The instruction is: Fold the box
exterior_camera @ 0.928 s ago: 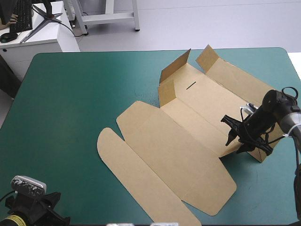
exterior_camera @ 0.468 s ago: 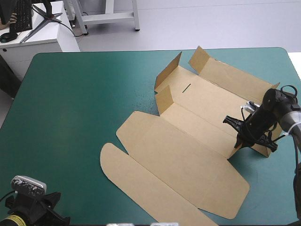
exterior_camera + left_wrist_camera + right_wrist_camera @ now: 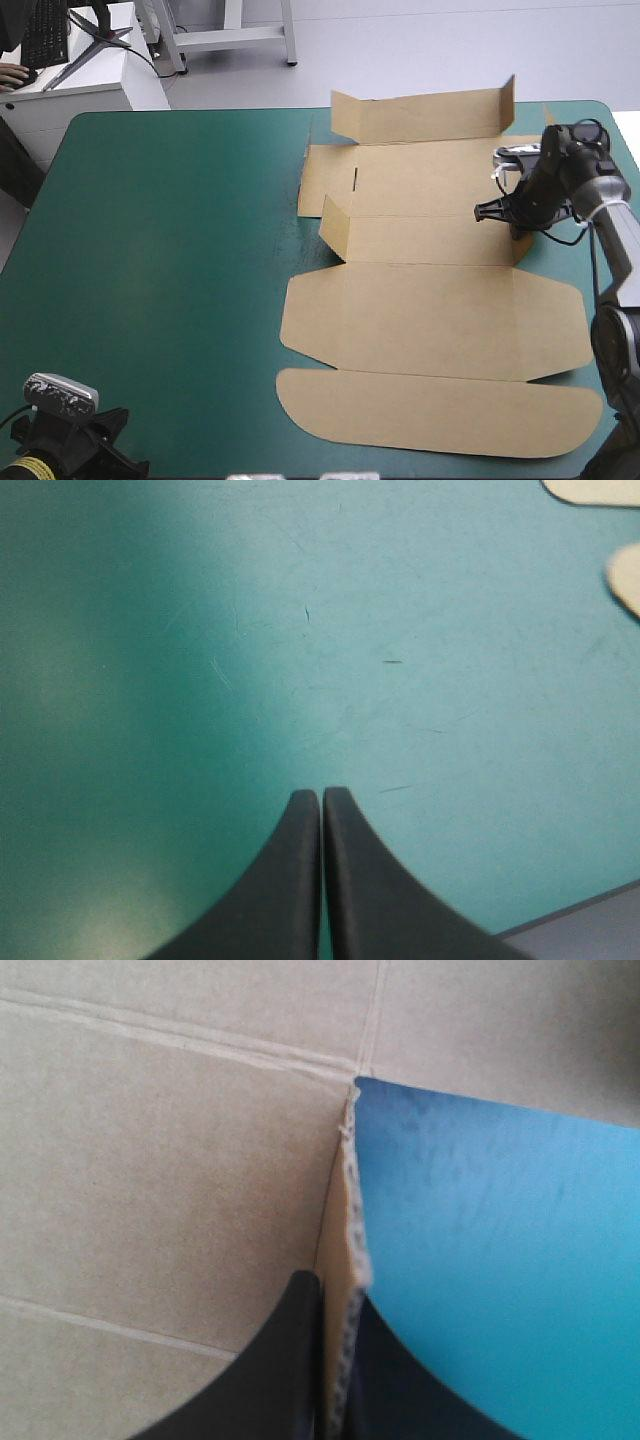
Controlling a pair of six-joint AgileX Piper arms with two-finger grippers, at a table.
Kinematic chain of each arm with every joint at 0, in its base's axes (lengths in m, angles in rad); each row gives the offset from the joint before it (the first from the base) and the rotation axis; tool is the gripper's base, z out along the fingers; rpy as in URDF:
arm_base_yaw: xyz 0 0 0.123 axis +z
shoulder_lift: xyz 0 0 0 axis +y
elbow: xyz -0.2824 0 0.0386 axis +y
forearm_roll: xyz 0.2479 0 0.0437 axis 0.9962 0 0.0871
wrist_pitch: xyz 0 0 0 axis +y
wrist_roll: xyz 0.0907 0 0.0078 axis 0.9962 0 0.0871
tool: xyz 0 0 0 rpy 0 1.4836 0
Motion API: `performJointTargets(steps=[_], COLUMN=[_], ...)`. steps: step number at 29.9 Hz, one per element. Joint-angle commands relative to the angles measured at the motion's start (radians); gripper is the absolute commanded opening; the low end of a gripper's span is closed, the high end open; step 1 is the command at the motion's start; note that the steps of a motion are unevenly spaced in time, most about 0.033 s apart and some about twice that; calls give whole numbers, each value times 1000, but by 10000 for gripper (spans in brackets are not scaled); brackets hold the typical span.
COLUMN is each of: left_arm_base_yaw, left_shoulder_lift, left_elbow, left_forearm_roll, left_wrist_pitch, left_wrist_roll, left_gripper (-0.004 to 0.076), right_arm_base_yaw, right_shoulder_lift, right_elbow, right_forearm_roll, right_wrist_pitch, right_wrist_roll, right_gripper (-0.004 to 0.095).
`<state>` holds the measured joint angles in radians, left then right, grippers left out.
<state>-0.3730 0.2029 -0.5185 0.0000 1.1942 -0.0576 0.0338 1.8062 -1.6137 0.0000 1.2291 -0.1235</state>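
The flat-cut brown cardboard box (image 3: 430, 320) lies spread over the right half of the high frame on the teal-green table cover (image 3: 170, 250), with its far long wall and a small left flap upright. At upper right, the right gripper (image 3: 512, 215) pinches an upright flap on the box's right edge. The left gripper (image 3: 321, 796), at lower left, is fully closed over bare cover.

Table: table (image 3: 180, 250) with teal-green cover and rounded corners, filling most of the high view.
Floor: pale grey floor (image 3: 450, 50) beyond the far edge.
Furniture: white desk (image 3: 100, 85) off the far left corner, black keyboard (image 3: 45, 35) on top.
Light: even, soft.
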Motion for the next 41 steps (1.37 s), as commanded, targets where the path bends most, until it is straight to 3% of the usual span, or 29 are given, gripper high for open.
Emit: performJointTargets(steps=[1,5,13,22,29,41], left_arm_base_yaw=[-4,-4,-4,-4,-4,-4], left_shoulder_lift=[14,14,14,14,14,14], left_elbow=[-22,-22,-22,-22,-22,-22], left_forearm_roll=[0,0,0,0,0,0], left_wrist_pitch=[-53,-53,-53,-53,-53,-53], left_wrist_roll=[-6,-6,-6,-13,-13,-13], left_gripper=[-10,-10,-10,-10,-10,-10], right_arm_base_yaw=[71,149,333,529,563,581], right_shoulder_lift=[25,100,192,228,236,239], right_elbow=[-132,-263,-463,-487,-487,-485], right_forearm_roll=[-106,-40,-17,-11,161,290], right_wrist_pitch=[25,-52,-204,-317,-343,-276], right_wrist_roll=[-218,-366,-615,-860,-1035,-1131], right_gripper=[-11,-11,-15,-15,-15,-15])
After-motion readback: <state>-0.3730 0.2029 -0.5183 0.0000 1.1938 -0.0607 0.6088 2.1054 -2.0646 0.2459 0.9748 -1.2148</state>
